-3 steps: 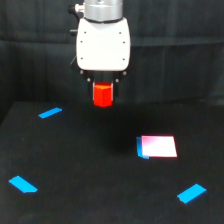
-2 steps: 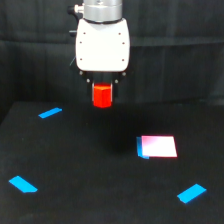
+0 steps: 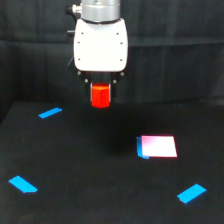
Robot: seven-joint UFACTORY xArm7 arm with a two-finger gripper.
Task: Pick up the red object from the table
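Gripper (image 3: 100,95) is pinching the red object (image 3: 100,96) between its dark fingers, holding it up off the table (image 3: 90,170). White-pink card (image 3: 158,146) is lying flat toward the exterior view's right, blue tape strips (image 3: 50,113) sitting scattered around.

only one view is showing: an exterior camera is looking from in front and slightly above, facing the dark pleated curtain (image 3: 190,50) at the back. it is sitting fairly near, taking in the wide matte black surface (image 3: 90,170) and cutting off the arm above the white tool body (image 3: 100,45).
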